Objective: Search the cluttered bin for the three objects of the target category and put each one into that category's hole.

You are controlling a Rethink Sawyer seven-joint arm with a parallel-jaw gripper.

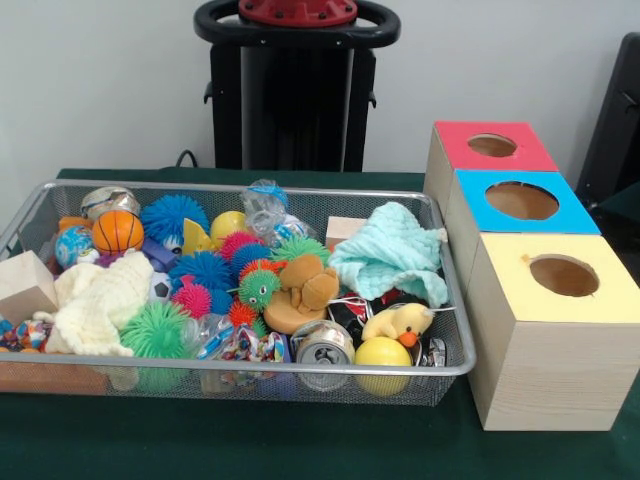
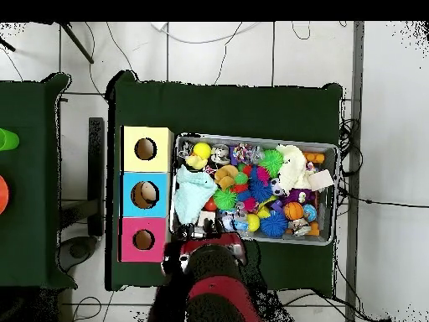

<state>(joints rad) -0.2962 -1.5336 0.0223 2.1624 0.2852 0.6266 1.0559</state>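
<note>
The bin (image 1: pixel 240 369) is a wide wire-mesh basket on the green table, full of mixed toys. It also shows in the overhead view (image 2: pixel 251 139). The hole (image 1: pixel 492 145) is the round opening in the red-faced wooden box, the farthest of three boxes right of the bin; overhead it (image 2: pixel 143 240) lies left of the bin, nearest the robot. My gripper (image 2: pixel 213 227) shows only in the overhead view, under the red and black arm at the bin's edge nearest the robot's base. It holds nothing.
A blue-faced box (image 1: pixel 522 200) and a yellow-faced box (image 1: pixel 563 275) stand in line with the red one. The bin holds spiky balls (image 1: pixel 173 215), a small basketball (image 1: pixel 118 231), a mint cloth (image 1: pixel 392 252), a cream cloth (image 1: pixel 95 297), a yellow duck (image 1: pixel 400 322), a can (image 1: pixel 323 345) and a wooden block (image 1: pixel 24 284).
</note>
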